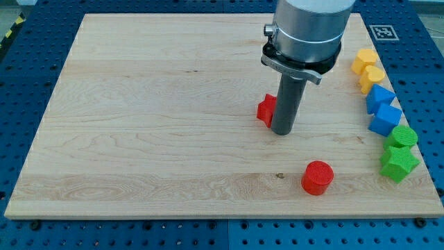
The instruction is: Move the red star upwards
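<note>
My tip (282, 131) partly hides the red star (266, 110).

On the table (139, 125), the red star (265, 109) lies just right of the frame's centre, with my tip (282, 131) touching its right side. The red cylinder (318, 177) sits lower right of both, well apart. Along the right edge a column runs top to bottom: two yellow blocks (363, 61) (372, 78), two blue blocks (379, 98) (385, 119), two green blocks (402, 137) (398, 163).
</note>
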`<action>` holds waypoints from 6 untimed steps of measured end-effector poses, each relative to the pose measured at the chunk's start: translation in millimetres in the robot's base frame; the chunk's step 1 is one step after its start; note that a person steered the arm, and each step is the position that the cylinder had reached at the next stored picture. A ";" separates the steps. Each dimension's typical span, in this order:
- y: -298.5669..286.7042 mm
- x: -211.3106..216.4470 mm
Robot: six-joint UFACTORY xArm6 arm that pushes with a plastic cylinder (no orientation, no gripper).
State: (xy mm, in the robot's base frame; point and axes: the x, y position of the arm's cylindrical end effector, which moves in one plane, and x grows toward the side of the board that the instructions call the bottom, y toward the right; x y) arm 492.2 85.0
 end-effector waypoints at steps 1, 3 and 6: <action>-22.8 11.4; -12.7 -16.8; -10.2 -32.9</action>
State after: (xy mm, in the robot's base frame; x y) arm 459.3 74.8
